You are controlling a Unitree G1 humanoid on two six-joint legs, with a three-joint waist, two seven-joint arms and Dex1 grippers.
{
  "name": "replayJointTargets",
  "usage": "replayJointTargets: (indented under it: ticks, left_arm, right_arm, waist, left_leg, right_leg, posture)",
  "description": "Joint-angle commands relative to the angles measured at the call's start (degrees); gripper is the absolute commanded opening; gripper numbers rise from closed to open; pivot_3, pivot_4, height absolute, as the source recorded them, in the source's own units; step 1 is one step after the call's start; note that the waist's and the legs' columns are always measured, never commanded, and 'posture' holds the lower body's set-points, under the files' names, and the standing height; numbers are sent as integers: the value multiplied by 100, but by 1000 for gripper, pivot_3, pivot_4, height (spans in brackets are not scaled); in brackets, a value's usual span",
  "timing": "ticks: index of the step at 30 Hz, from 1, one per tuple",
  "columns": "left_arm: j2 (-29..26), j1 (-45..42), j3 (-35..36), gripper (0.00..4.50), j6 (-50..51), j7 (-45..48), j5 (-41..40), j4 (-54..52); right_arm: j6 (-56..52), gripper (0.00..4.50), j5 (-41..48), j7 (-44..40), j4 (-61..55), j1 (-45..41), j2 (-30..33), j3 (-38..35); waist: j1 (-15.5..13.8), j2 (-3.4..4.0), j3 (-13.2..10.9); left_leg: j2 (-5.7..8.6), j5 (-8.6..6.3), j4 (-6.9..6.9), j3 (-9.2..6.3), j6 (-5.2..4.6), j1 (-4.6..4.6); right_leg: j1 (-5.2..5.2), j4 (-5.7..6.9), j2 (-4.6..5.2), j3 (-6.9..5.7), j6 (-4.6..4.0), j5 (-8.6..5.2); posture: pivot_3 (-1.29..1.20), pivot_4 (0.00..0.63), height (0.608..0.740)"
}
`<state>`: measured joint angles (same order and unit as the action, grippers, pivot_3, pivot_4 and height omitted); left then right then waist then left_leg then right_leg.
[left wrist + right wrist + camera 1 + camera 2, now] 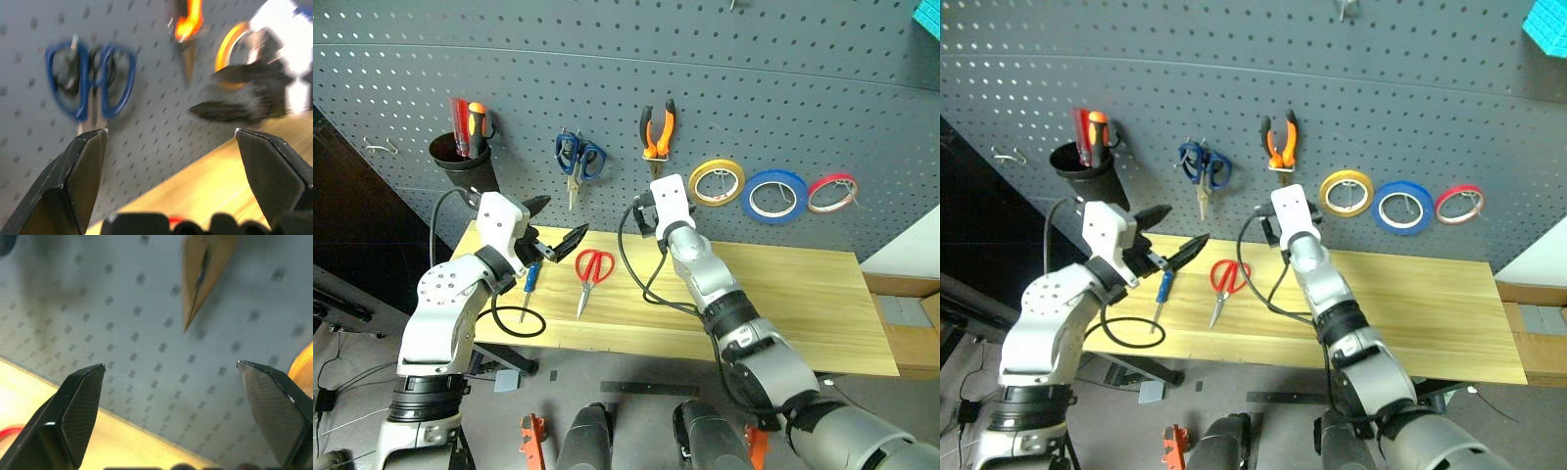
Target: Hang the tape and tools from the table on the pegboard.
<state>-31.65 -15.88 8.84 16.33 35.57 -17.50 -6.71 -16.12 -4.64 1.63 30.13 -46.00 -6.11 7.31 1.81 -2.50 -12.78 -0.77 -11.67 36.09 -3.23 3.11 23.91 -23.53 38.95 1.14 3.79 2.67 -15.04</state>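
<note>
1. nearest to us: left gripper point(551, 231) hovers over the left end of the table point(803, 304), jaws spread wide, nothing in them. it sits just above the blue-handled screwdriver point(528, 286).
2. still on the table: screwdriver and red-handled scissors point(591, 273), lying near each other, scissors tips toward the front edge. the black cable loop hanging near the screwdriver is the left arm's own.
3. right gripper point(644, 213) is further back, close to the pegboard point(754, 88), just below the pliers point(657, 132); jaws wide open, empty.
4. on the pegboard, farthest: pliers hang on a hook, blue tape point(774, 195) hangs between the yellow roll point(717, 181) and red roll point(831, 193). blue-handled scissors point(578, 162) and a black cup point(463, 162) with red/orange screwdrivers hang to the left.
5. step, we judge: tape + pliers done, 2 tools left. left arm looks set for the screwdriver.
6. next move needs: left gripper down, jaws across the slim handle, close, lift w/o snagging the cable.
7. brands/writing: none readable.
</note>
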Motion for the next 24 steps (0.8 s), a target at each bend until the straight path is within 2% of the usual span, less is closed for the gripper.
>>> replayJointTargets:
  ticks: [1,6,10,15,24]
  left_arm:
    - [63,355,-58,4500,586,-489,212,-326]
    - [166,795,43,4500,1811,-1332,470,-338]
    - [201,805,-192,4500,2825,-1574,558,-179]
    - [172,357,-813,4500,3156,-1722,985,293]
    - [759,-616,-1410,4500,2744,-1764,1370,1753]
  right_arm:
    - [-1044,4469,186,-720,-1987,660,79,457]
    - [-2424,4469,612,-1658,-4086,1675,483,1052]
    - [-3085,4469,1048,-2590,-5035,1871,1110,1495]
    - [-3254,4469,1166,-3064,-5357,1746,1621,1866]
    - [-3300,4469,1152,-3050,-5419,1762,1665,1954]
  waist:
    - [1,1,-1]
    - [12,2,-1]
    - [14,3,-2]
    - [-6,2,-1]
    - [11,2,-1]
  left_leg:
    - [0,0,-5,0,0,3]
    - [-2,-1,-4,-3,1,3]
    - [-4,0,3,-7,1,-7]
    - [-2,2,11,-14,1,-12]
    - [0,2,3,-11,4,-9]
  right_leg:
    - [-4,-3,1,0,-2,-2]
    - [-6,0,-1,-3,-2,-8]
    - [4,4,-4,-8,-1,-8]
    - [17,1,-4,-17,1,-10]
    - [13,-3,0,-15,0,-9]
  posture:
    - [37,166,740]
    - [33,179,740]
    - [24,183,740]
    - [13,188,740]
    - [3,195,740]
